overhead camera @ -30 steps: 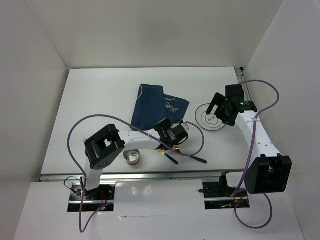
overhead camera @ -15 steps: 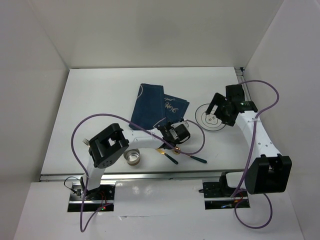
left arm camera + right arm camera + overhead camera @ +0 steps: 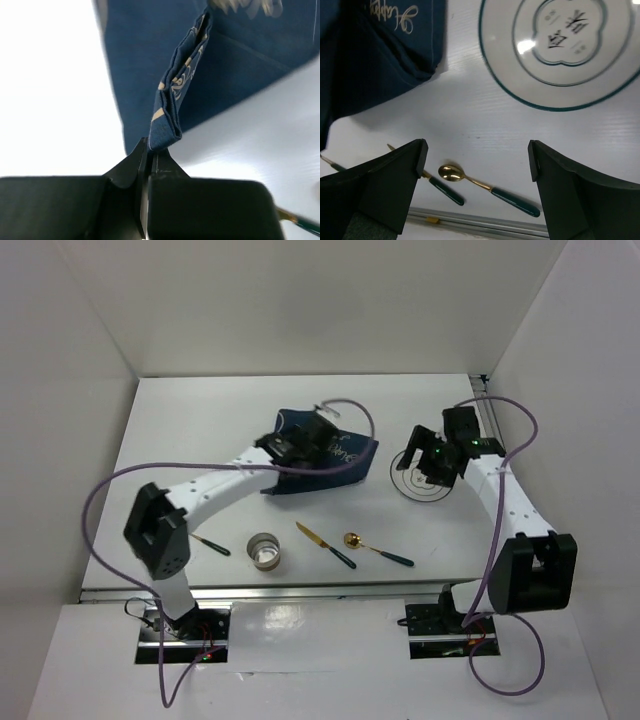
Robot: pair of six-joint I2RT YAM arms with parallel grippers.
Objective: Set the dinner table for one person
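Note:
On the white dinner table (image 3: 180, 440) lies a navy blue placemat (image 3: 345, 455) with one side folded over. My left gripper (image 3: 310, 445) is shut on that folded edge, and in the left wrist view the pinched cloth (image 3: 172, 100) rises from the closed tips of the left gripper (image 3: 150, 146). My right gripper (image 3: 425, 465) hovers open over a white plate (image 3: 428, 488) with a green rim. In the right wrist view, the plate (image 3: 560, 50) lies beyond the wide-open right gripper (image 3: 477, 155).
Near the front edge lie a gold spoon (image 3: 378, 550) with a green handle, a matching knife (image 3: 325, 545) and a fork (image 3: 210, 543). A small round cup (image 3: 265, 550) stands between fork and knife. A metal rail (image 3: 485, 225) runs along the front edge.
My left gripper, already at the placemat's front edge, shut on the folded cloth and lifted it up and back. The right gripper shifted slightly over the plate.

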